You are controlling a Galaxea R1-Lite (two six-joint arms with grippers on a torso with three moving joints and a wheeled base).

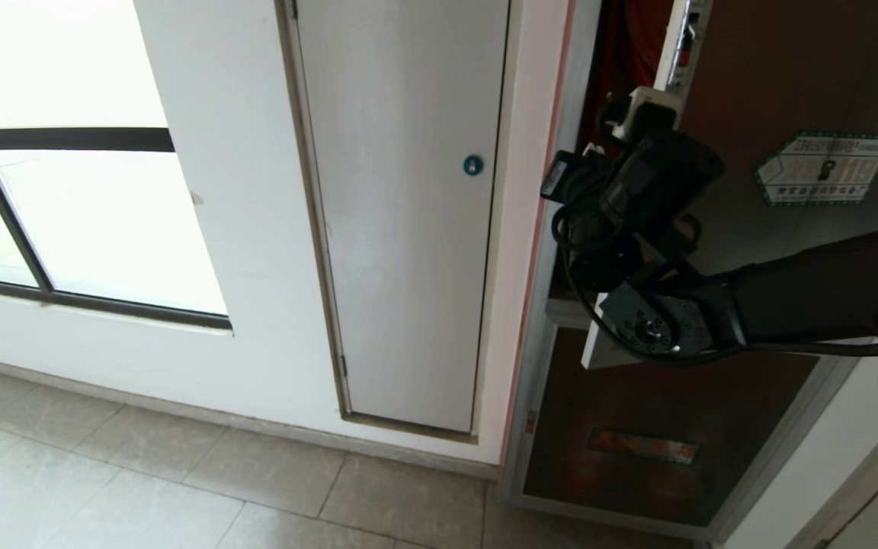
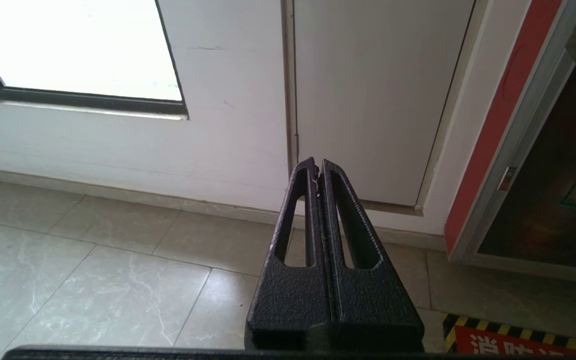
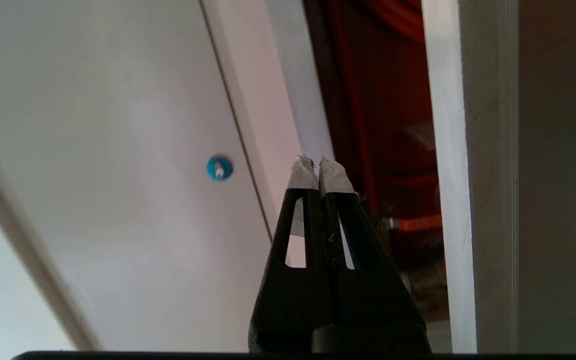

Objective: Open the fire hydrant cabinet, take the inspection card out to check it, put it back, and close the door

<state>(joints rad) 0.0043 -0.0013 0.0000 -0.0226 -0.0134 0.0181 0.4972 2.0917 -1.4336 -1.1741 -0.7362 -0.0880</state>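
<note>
- A white wall (image 1: 241,229) holds a narrow white door (image 1: 405,229) with a round blue lock (image 1: 472,165).
- A dark-framed window (image 1: 65,213) glows bright.
- Pale beige floor tiles (image 1: 142,488).

The right arm (image 1: 812,293) is matte black with looping black cables and a round screwed joint plate. Textured black fingers (image 3: 340,215) carry grey tape at the tips.

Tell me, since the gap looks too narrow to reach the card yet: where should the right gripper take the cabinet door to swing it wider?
Probably the door's free silver edge, which stands ajar from the cabinet frame. Come from the gap side, hooking the shut right gripper behind that upright strip and drawing outward; the glass panel offers no hold.
</note>
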